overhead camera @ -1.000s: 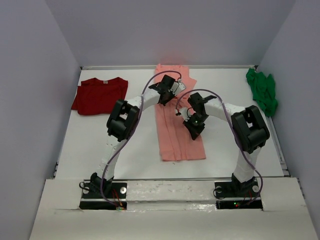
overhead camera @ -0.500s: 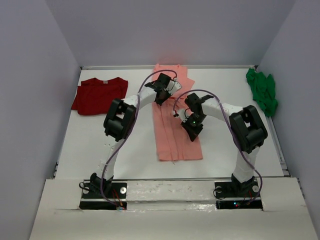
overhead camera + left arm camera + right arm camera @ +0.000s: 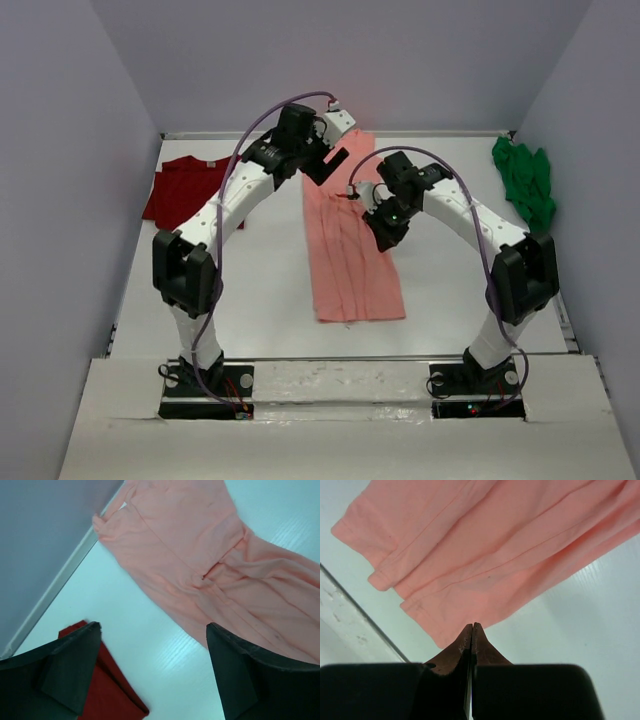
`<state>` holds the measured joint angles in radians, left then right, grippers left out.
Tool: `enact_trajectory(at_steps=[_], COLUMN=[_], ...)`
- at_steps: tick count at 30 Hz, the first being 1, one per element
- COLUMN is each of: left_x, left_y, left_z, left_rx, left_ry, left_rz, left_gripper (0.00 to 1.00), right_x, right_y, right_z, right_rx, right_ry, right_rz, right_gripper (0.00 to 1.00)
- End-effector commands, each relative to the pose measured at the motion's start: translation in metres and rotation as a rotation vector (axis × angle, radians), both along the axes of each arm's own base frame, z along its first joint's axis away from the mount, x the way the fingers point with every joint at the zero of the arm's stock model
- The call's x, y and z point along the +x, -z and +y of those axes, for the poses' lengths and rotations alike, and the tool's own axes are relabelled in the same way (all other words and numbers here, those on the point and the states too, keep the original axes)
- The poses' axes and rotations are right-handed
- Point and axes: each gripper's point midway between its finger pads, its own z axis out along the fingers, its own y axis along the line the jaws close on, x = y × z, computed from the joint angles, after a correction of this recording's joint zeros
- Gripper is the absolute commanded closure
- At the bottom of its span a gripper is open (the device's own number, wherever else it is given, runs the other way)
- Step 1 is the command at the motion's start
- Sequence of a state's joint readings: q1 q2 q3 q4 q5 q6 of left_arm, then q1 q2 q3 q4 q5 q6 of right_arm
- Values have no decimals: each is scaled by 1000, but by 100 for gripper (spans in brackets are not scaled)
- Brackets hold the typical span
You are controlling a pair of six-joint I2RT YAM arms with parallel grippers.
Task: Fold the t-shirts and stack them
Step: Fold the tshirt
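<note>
The salmon-pink t-shirt [image 3: 350, 260] lies in a long narrow strip down the middle of the table, its far end near the back wall. My left gripper [image 3: 328, 166] hangs open above that far end's left side, nothing between its fingers [image 3: 75, 665]; below it show the pink shirt [image 3: 200, 555] and a corner of the dark red t-shirt [image 3: 102, 692]. My right gripper [image 3: 385, 230] is shut over the pink strip's right edge, its tips [image 3: 472, 626] together well above the cloth [image 3: 485, 550]. The dark red shirt [image 3: 185, 190] lies back left, the green one [image 3: 525, 185] bunched back right.
Grey walls close in the table on three sides; the back wall's foot [image 3: 55, 585] runs close behind the left gripper. A white rail [image 3: 350, 625] edges the table. Purple cables [image 3: 250, 140] loop over both arms.
My left gripper has opened, let go of the pink shirt and lifted back and left, the arm stretching out. The right gripper drifted slightly toward the back, still shut.
</note>
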<state>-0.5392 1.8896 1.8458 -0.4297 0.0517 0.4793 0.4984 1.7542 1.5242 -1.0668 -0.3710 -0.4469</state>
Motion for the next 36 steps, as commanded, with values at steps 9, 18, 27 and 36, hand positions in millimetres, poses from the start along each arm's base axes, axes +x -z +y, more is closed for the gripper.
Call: enact_trajectory(at_steps=[9,18,27,36], left_x=[-98,-171,-246,-241], left_y=[7,20,14,12], left_z=[67,92,101,114], left_rx=[-261,-565,-886,-856], left_ry=[47,149,197,83], left_rz=[47,85,118,35], left_gripper=[1,9,1,6], right_x=[-10,-25,-9,-18], right_y=[4,-2,-16,-20], right_z=[-45,-70,-93,-87], right_rx=[-74,-34,52,166], right_ry=[141,263,436,495], right_rz=[-233,-318,-308,-206], right_gripper=[58,100,82,66])
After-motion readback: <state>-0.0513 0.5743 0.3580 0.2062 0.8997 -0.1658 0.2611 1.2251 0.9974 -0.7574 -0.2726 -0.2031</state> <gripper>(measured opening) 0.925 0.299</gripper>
